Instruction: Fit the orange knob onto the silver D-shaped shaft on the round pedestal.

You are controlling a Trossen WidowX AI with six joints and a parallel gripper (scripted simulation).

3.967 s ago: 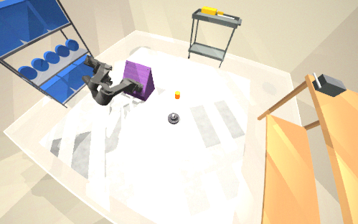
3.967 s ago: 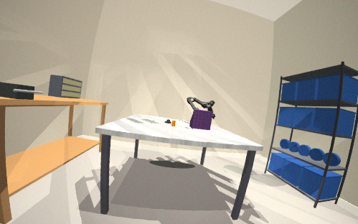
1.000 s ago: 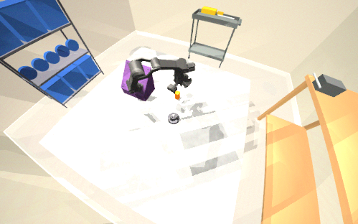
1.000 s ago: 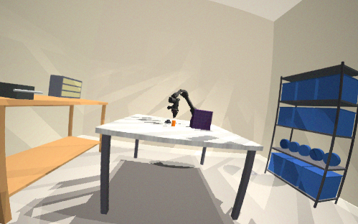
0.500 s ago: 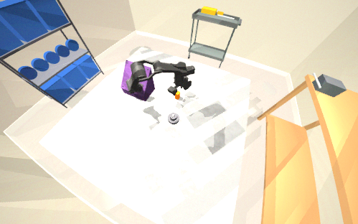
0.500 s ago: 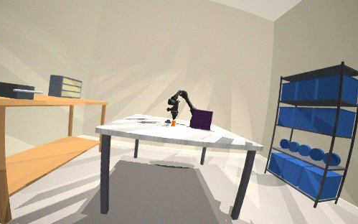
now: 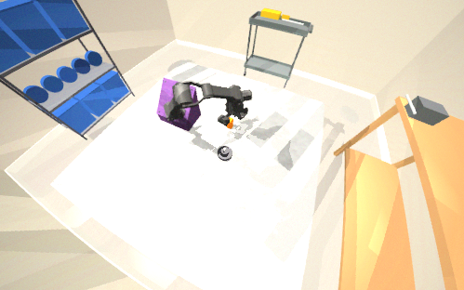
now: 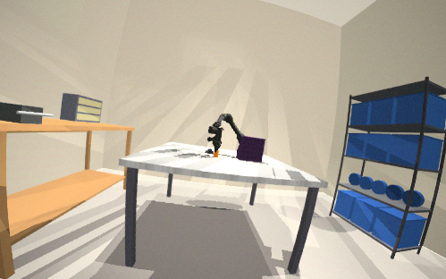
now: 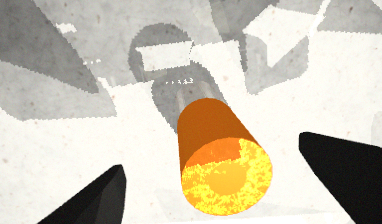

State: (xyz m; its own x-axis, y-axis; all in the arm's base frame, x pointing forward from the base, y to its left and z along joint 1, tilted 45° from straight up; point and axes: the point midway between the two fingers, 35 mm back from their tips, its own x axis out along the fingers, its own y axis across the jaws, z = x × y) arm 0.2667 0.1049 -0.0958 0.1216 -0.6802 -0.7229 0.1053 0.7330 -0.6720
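Note:
The orange knob (image 7: 230,124) (image 8: 216,154) (image 9: 208,122) stands upright on the table, its round top lit yellow in the wrist view. Its underside and hole are hidden. My gripper (image 7: 232,117) (image 9: 213,156) is open and empty, pointing down over the knob. In the wrist view one finger shows on each side of the knob, with a gap on both sides. The round pedestal (image 7: 219,157) (image 8: 209,151) stands a short way from the knob, below it in the top view. Its small shaft shows at the centre, but its flat side is too small to make out.
A purple block (image 7: 189,118) (image 8: 250,149) stands by the arm's base on the white table (image 7: 160,200) (image 8: 225,172). Dark shadows fall across the table around the knob. A grey cart, a wooden bench and a rack with blue bins stand away from the table.

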